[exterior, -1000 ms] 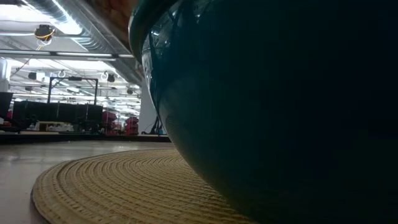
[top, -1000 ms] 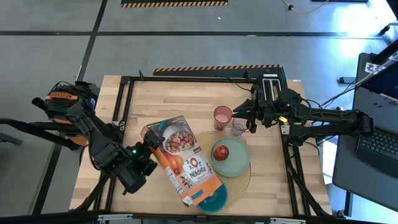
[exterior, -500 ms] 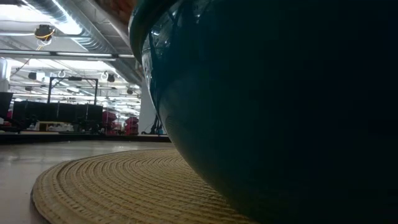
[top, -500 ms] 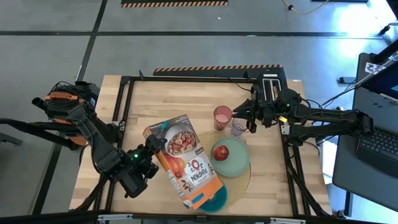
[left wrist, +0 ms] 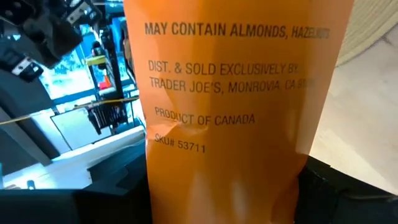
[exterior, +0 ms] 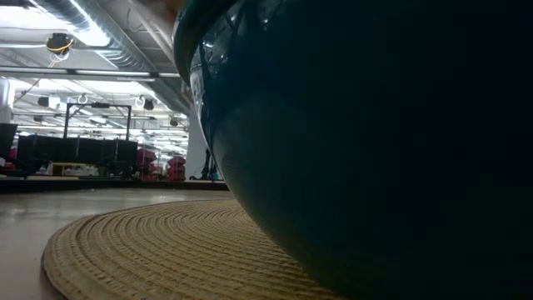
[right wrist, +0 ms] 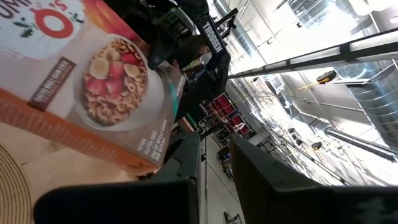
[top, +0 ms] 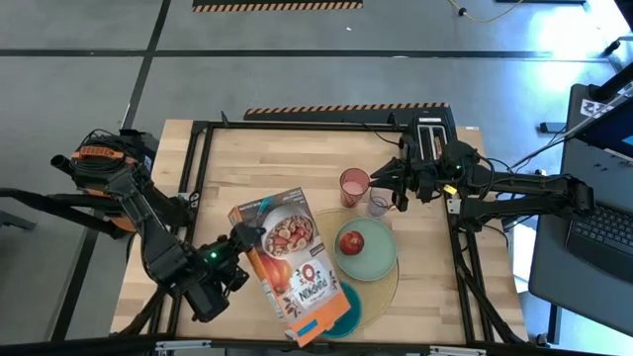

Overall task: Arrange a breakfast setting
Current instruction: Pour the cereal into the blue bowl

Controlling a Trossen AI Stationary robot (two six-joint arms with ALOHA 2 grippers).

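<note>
My left gripper (top: 237,255) is shut on an orange cereal box (top: 290,265), which slants down over the blue bowl (top: 346,314) at the near edge of the round yellow placemat (top: 394,285). The red apple (top: 351,242) lies on the pale green plate (top: 374,259). The pink cup (top: 353,185) and the clear mug (top: 378,206) stand just beyond the plate. My right gripper (top: 401,196) waits open beside the mug. The bowl (exterior: 375,167) fills the low view, standing on the placemat (exterior: 150,250). Toast and spoon do not show. My left gripper pinches the cereal box between its two fingers at the end with the bowl picture (top: 259,235); the narrow orange side panel (left wrist: 224,180) faces the wrist camera. The fingers come from the table's left. The box is lifted clear and tilted, its other end (top: 309,331) low over the blue bowl.
A black frame (top: 203,178) runs along the table's edges. The left half of the wooden table top (top: 267,163) is bare wood. A laptop (top: 603,237) sits off the table's right side.
My left gripper has moved toward the table's near edge and turned, tipping the cereal box steeper. The box's low end has swung nearer the near edge, over the blue bowl.
</note>
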